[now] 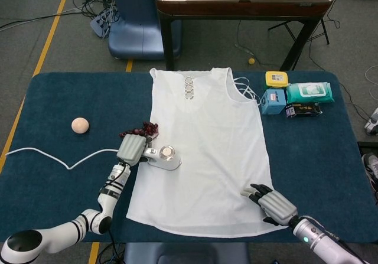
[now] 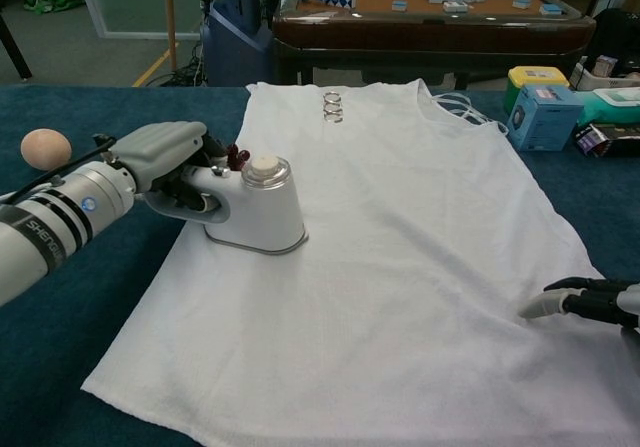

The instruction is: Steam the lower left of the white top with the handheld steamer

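The white sleeveless top (image 1: pixel 207 152) (image 2: pixel 400 257) lies flat on the dark blue table (image 1: pixel 59 98). A white handheld steamer (image 1: pixel 166 157) (image 2: pixel 258 207) stands on the top's left side, near its left edge and above the lower left corner. My left hand (image 1: pixel 132 148) (image 2: pixel 165 162) grips the steamer's handle from the left. My right hand (image 1: pixel 273 204) (image 2: pixel 590 302) rests flat on the top's lower right part, fingers pointing left and pressing on the cloth, holding nothing.
A white cord (image 1: pixel 59 156) runs left from the steamer across the table. A peach ball (image 1: pixel 80 125) (image 2: pixel 45 148) lies at the left. Small boxes and a wipes pack (image 1: pixel 309 93) sit at the back right. A brown table (image 1: pixel 242 1) stands behind.
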`<state>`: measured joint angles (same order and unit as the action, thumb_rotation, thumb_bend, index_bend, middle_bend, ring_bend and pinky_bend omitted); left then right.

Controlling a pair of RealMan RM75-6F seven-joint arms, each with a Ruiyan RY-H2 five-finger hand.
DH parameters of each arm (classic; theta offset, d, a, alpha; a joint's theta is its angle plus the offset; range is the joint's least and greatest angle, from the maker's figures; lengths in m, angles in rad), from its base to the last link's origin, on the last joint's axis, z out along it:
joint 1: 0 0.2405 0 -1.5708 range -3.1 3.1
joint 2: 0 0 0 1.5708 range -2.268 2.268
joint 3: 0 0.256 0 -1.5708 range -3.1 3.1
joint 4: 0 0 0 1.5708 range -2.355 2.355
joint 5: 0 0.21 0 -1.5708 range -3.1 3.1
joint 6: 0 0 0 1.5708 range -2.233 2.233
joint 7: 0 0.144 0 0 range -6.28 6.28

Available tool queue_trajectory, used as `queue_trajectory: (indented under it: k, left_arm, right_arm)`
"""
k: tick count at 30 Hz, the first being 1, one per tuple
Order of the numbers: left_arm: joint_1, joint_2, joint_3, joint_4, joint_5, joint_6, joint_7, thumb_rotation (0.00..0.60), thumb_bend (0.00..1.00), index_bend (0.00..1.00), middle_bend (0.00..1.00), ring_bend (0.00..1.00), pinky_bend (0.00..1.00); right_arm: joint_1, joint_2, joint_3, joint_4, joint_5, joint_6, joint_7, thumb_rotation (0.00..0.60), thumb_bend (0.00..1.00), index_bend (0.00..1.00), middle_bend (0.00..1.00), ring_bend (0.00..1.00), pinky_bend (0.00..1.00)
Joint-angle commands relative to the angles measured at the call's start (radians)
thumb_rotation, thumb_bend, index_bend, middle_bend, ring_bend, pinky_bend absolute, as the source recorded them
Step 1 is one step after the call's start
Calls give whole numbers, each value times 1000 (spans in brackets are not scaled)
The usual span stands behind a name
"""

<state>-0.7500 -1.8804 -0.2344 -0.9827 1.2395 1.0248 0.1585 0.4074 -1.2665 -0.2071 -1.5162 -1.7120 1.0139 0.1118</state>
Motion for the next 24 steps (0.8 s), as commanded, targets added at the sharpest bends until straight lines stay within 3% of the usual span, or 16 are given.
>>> queue_trajectory:
  k: [1,15,24]
  left_arm:
    - [4,6,9,-25,10,8,9,600,275,646,776,659,689]
    - [-1,-1,61,-203,65,28,120,600,265,642,768,650,689]
    - [-15,-42,56,-231,65,29,165,600,264,641,767,650,689]
  right_arm:
    - [1,0,-1,-1,1,-1,1,600,1000,32,121,30,82]
    - [-8,5,-12,0,1,14,9,600,1000,32,121,30,82]
    - [-9,3,-16,3,-3,19,16,600,1000,32,121,30,82]
